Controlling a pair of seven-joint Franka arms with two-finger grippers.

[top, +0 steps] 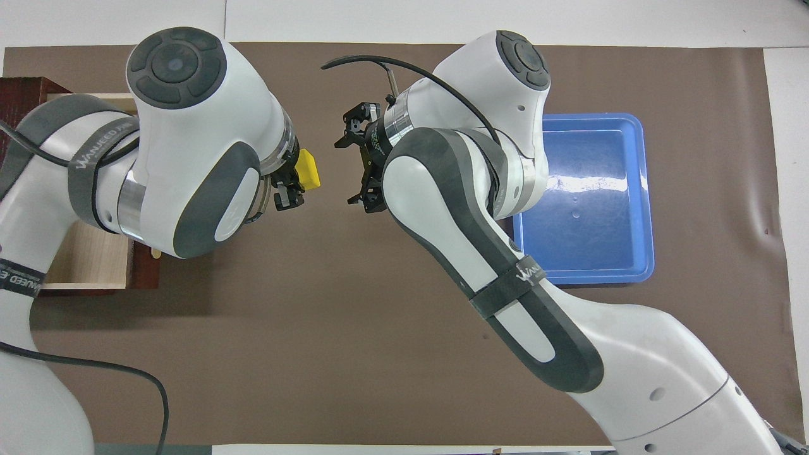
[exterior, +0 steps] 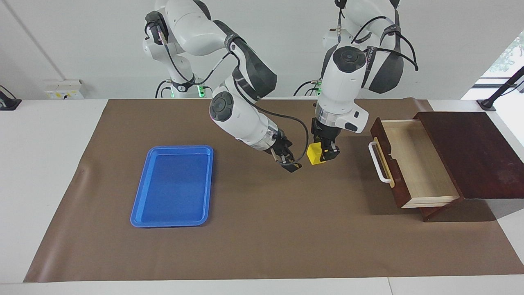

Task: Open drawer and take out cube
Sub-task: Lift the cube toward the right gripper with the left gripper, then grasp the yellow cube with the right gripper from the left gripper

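Observation:
The small yellow cube (exterior: 314, 154) (top: 310, 169) hangs in the air over the brown mat, with my left gripper (exterior: 325, 155) (top: 292, 184) shut on it. It is between the drawer and the blue tray. The dark wooden drawer (exterior: 417, 164) (top: 88, 259) stands pulled out of its box (exterior: 470, 155), its pale interior bare and its white handle (exterior: 378, 162) facing the mat's middle. My right gripper (exterior: 291, 165) (top: 349, 169) hovers open close beside the cube, its fingers spread and holding nothing.
A flat blue tray (exterior: 174, 184) (top: 588, 196) lies on the mat toward the right arm's end of the table. The brown mat (exterior: 262, 237) covers most of the table. The box sits at the left arm's end.

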